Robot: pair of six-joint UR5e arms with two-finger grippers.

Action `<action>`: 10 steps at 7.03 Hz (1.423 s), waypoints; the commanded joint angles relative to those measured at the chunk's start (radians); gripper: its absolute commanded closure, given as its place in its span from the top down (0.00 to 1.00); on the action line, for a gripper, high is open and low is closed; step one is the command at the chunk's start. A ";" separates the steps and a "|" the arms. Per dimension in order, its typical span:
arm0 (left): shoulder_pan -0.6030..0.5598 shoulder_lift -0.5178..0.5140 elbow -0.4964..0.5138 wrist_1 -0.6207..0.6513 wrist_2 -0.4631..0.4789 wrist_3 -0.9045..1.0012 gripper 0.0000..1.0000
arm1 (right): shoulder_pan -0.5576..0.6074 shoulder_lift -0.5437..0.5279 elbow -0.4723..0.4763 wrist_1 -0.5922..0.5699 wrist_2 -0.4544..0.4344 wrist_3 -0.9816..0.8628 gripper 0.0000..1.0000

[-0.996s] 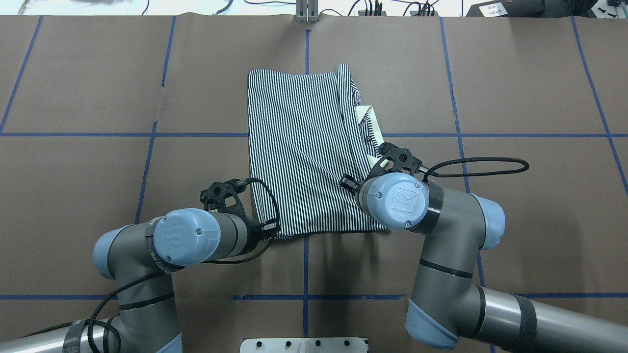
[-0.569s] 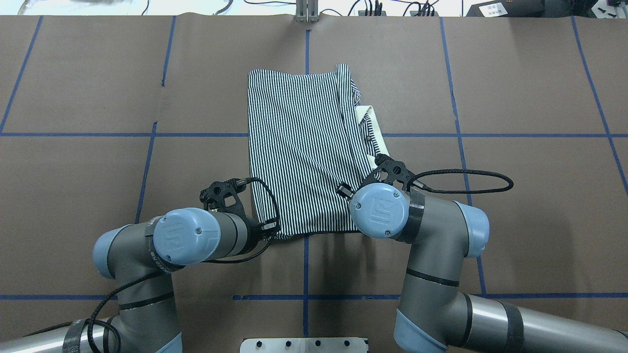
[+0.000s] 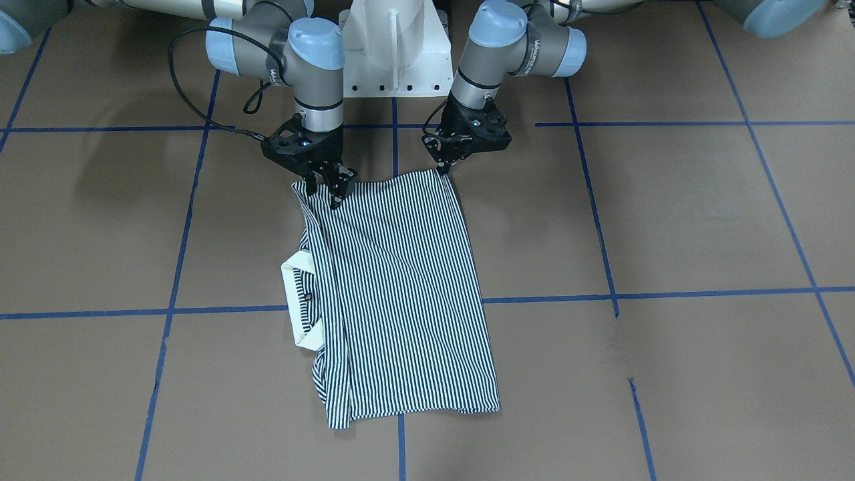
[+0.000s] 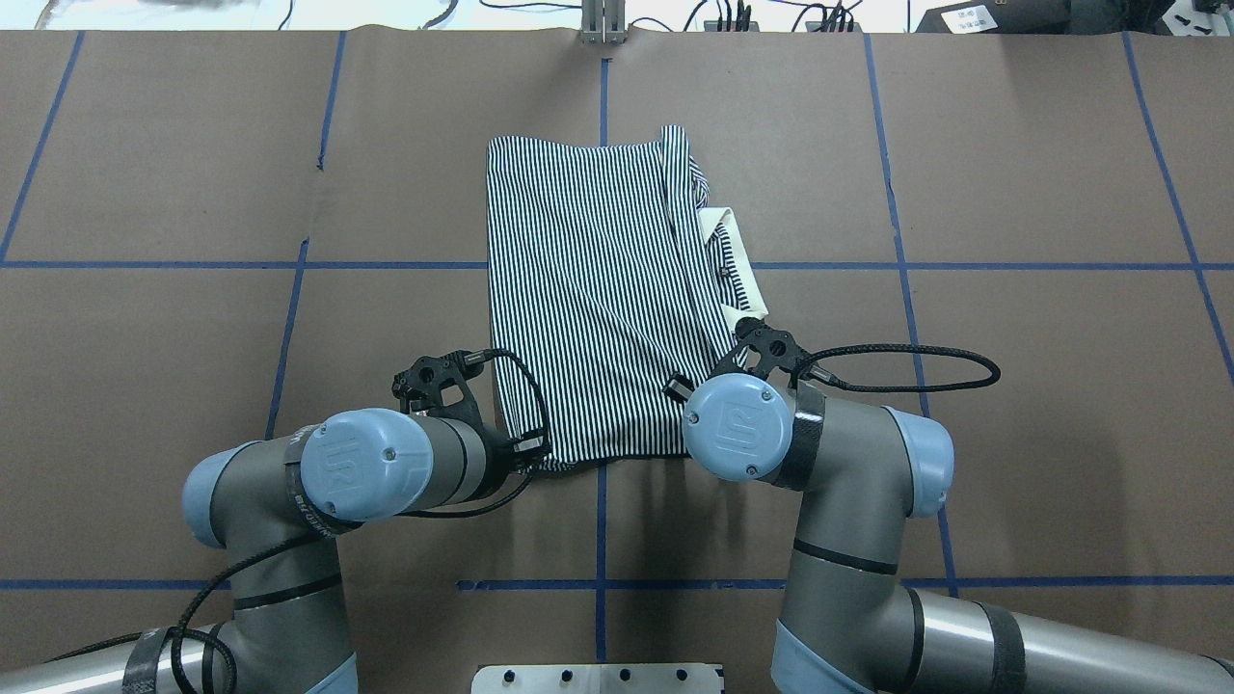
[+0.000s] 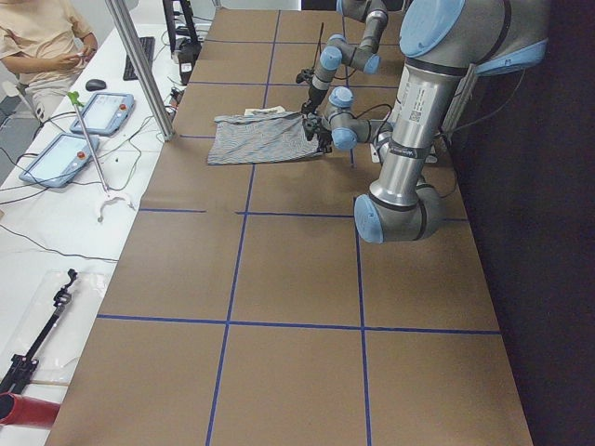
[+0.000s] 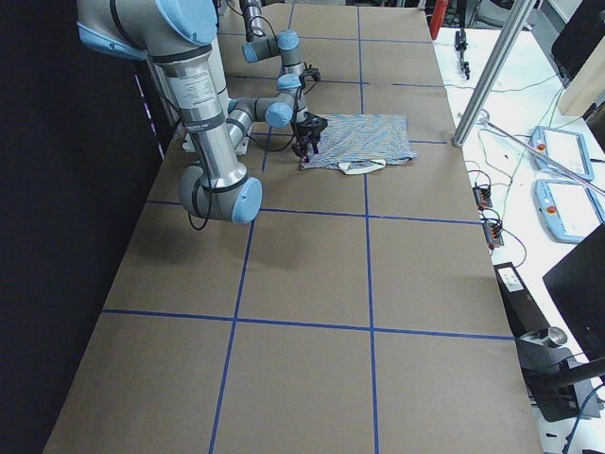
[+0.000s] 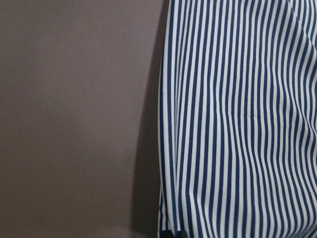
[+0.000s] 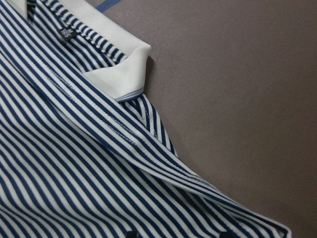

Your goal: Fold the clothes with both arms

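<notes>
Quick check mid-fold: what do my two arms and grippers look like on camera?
Both the left arm and right arm are silver-grey tubes with light blue joint caps bearing an embossed logo, plus black bands. The left gripper and right gripper are black, two-fingered, fed by black braided cables.

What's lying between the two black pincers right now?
Only the robot-side edge of the navy-and-white striped polo shirt, which runs from the left pincer to the right pincer. Nothing else sits there. The front-facing view shows it clearly.
</notes>
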 commanded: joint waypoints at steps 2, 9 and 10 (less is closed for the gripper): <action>0.000 0.001 0.000 -0.002 0.000 0.001 0.00 | -0.010 0.000 -0.006 0.001 -0.009 0.000 0.60; 0.000 0.000 -0.002 -0.002 0.000 0.001 0.00 | -0.010 0.002 0.004 0.002 -0.030 -0.032 0.10; 0.000 0.000 -0.002 -0.002 0.000 0.001 0.00 | -0.010 0.000 -0.001 -0.001 -0.035 -0.064 0.51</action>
